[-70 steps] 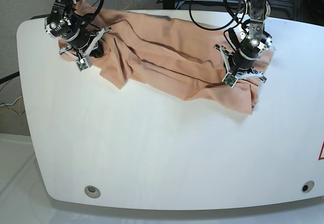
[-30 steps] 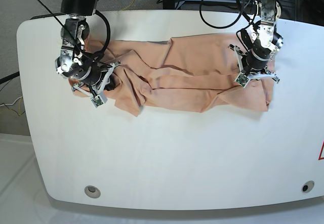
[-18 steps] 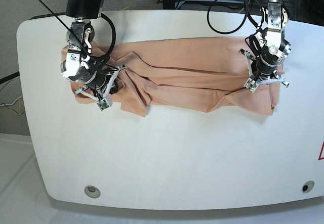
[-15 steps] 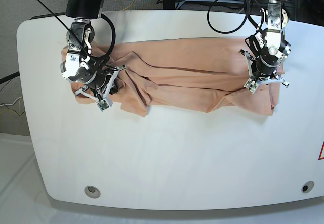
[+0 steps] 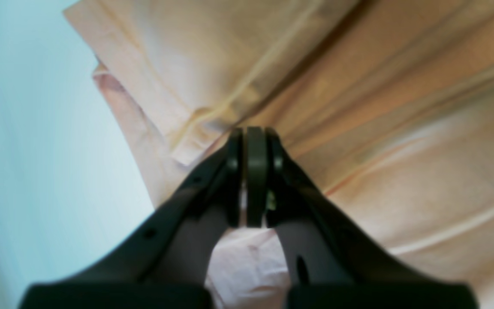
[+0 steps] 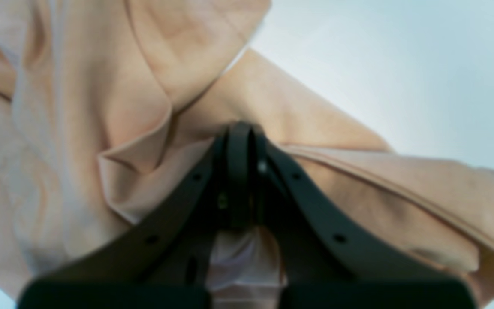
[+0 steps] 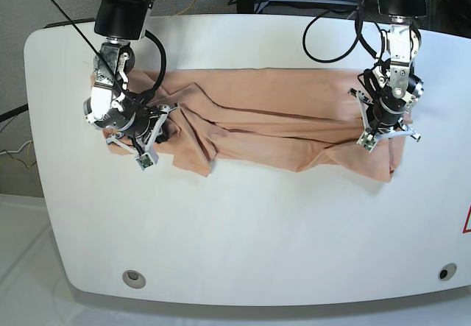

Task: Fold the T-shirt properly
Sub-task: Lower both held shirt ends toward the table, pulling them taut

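While both the left pincer point(image 5: 251, 141) and right pincer point(image 6: 239, 137) stay clenched on the T-shirt point(image 7: 280, 123), apparently at opposite ends, pull evenly outward so the bunched cloth flattens on the tabletop point(image 7: 243, 230).

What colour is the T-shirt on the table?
The T-shirt is plain peach-pink; the base view shows it best.

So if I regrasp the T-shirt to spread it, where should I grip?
Probably the loose flap hanging off the T-shirt's front edge. Come from the table's near side, low: that corner lies free on bare tabletop, while the rest is bunched in folds.
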`<control>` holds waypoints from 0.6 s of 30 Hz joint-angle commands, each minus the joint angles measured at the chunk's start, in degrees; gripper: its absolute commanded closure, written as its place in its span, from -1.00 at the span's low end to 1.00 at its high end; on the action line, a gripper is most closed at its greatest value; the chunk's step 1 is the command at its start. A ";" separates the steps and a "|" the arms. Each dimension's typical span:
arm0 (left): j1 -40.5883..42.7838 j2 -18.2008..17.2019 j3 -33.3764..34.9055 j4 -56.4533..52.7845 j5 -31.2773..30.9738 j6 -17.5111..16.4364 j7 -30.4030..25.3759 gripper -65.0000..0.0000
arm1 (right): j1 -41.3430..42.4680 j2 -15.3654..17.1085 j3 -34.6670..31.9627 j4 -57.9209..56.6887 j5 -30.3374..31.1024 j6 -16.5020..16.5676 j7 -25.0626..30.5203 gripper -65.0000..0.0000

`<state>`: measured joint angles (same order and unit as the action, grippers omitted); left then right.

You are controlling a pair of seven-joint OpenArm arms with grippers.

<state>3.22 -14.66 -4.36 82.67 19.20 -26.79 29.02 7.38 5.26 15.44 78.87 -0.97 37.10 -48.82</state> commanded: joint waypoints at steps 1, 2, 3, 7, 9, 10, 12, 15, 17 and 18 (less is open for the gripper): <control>-0.54 -0.42 0.01 -1.22 0.89 -0.42 2.77 0.96 | 0.84 0.94 0.60 -1.38 -5.75 -1.54 -5.56 1.00; -0.98 -0.33 0.01 -1.57 0.89 -0.42 2.77 0.96 | 1.37 0.94 0.60 -1.82 -5.75 -1.54 -5.56 1.00; -1.25 -0.33 0.01 -1.84 0.89 -0.42 2.77 0.96 | 1.72 0.94 0.60 -2.26 -5.75 -1.54 -5.56 1.00; -2.39 0.46 0.01 -2.81 0.89 -0.42 2.77 0.96 | 3.74 0.94 0.60 -4.19 -5.75 -1.54 -5.20 1.00; -2.74 0.46 0.01 -3.07 0.89 -0.42 2.77 0.96 | 4.36 0.94 0.51 -5.07 -5.75 -1.54 -4.50 1.00; -2.83 0.46 0.01 -3.16 0.89 -0.42 2.77 0.96 | 4.71 0.94 0.51 -5.51 -5.75 -1.54 -3.97 1.00; -2.83 0.55 0.10 -3.16 0.89 -0.42 2.77 0.96 | 5.24 0.94 0.60 -6.39 -5.84 -1.54 -3.45 1.00; -2.83 1.16 0.98 -3.16 0.89 -0.42 2.77 0.96 | 5.85 0.85 0.60 -6.83 -5.84 -1.54 -3.36 1.00; -2.83 1.25 1.33 -3.16 0.89 -0.34 2.77 0.96 | 5.85 0.77 0.51 -6.65 -5.84 -1.54 -3.36 1.00; -2.92 1.25 1.59 -3.16 0.89 -0.25 2.77 0.96 | 5.85 0.68 0.51 -6.65 -5.84 -1.54 -3.36 1.00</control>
<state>0.14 -13.47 -3.20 79.81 19.59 -26.06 28.91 13.26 5.37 15.81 72.58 -2.83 36.86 -48.45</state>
